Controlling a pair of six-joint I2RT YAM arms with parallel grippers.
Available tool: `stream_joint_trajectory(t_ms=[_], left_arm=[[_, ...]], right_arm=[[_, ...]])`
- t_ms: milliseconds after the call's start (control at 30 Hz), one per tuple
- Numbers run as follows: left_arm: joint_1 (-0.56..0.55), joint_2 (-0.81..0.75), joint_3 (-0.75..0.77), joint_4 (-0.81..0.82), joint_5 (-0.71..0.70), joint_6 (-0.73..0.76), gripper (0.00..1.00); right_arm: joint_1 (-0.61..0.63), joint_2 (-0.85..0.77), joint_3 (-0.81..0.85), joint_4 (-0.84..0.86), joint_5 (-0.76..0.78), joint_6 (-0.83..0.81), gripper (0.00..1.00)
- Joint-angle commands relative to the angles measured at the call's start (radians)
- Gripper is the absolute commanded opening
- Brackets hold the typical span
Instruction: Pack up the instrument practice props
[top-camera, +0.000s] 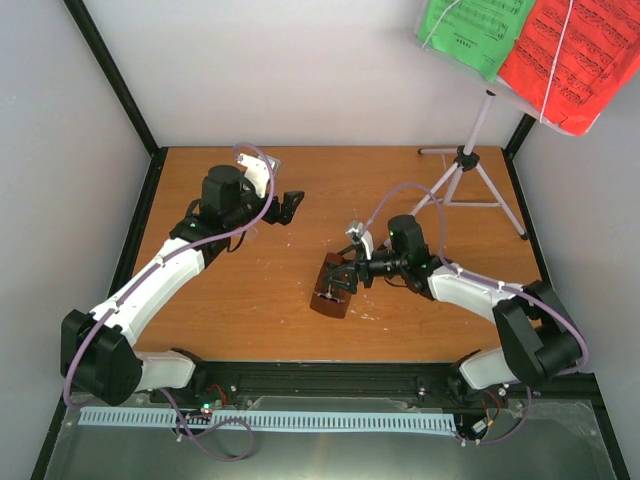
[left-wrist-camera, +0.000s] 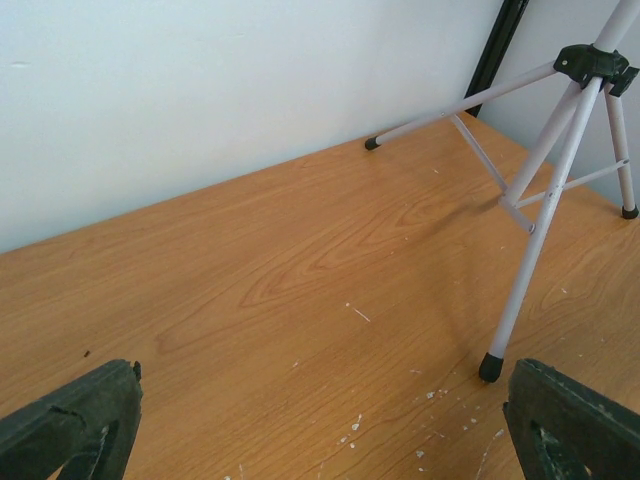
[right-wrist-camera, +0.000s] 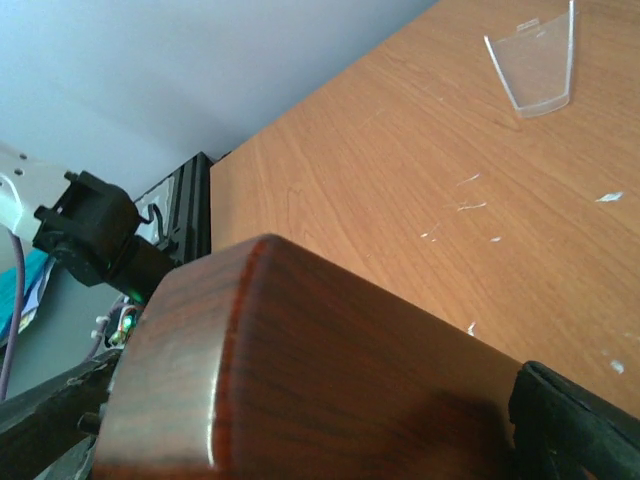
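The dark brown metronome (top-camera: 330, 292) sits on the table mid-front and fills the right wrist view (right-wrist-camera: 300, 370). My right gripper (top-camera: 347, 275) has its jaws open at the metronome. The clear cover (right-wrist-camera: 535, 65) lies loose on the table, apart from the metronome. The white tripod music stand (top-camera: 465, 170) stands at the back right, holding a green sheet (top-camera: 475, 30) and a red sheet (top-camera: 565, 60) that hide its plate. My left gripper (top-camera: 290, 205) is open and empty above bare table (left-wrist-camera: 320, 430), with the stand's legs (left-wrist-camera: 545, 210) ahead of it.
White walls and black frame posts (top-camera: 115, 75) enclose the wooden table (top-camera: 240, 300). The stand's legs spread across the back right corner; one foot (left-wrist-camera: 489, 368) rests well ahead of my left gripper. Small white flecks dot the wood.
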Motion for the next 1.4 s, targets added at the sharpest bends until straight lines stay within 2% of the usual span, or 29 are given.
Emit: stream_joint_trajectory(t_ms=[0,133,233,367,633,767,967,1367], left_arm=[[0.004,-0.013,0.005,0.02,0.01,0.006,0.99],[0.004,-0.014,0.005,0.021,0.018,0.002,0.99],[0.004,-0.013,0.005,0.019,0.012,0.002,0.99],[0.004,-0.012,0.005,0.015,0.011,0.01,1.0],[0.004,-0.002,-0.004,0.019,0.014,0.019,0.99],[0.004,0.004,-0.006,0.023,0.027,0.027,0.99],[0.004,-0.002,-0.009,0.027,0.032,0.047,0.99],[0.004,0.0,-0.017,0.04,0.045,0.037,0.99]], right_arm=[[0.05,-0.08,-0.079,0.062,0.094,0.044,1.0],[0.103,-0.131,-0.135,0.094,0.234,0.011,1.0],[0.119,-0.149,-0.191,0.218,0.262,0.011,1.0],[0.15,-0.15,-0.232,0.321,0.337,-0.068,1.0],[0.18,-0.089,-0.272,0.458,0.398,-0.17,1.0],[0.182,-0.064,-0.322,0.604,0.446,-0.163,1.0],[0.182,-0.028,-0.365,0.761,0.435,-0.12,0.97],[0.182,-0.012,-0.398,0.857,0.473,-0.104,0.96]])
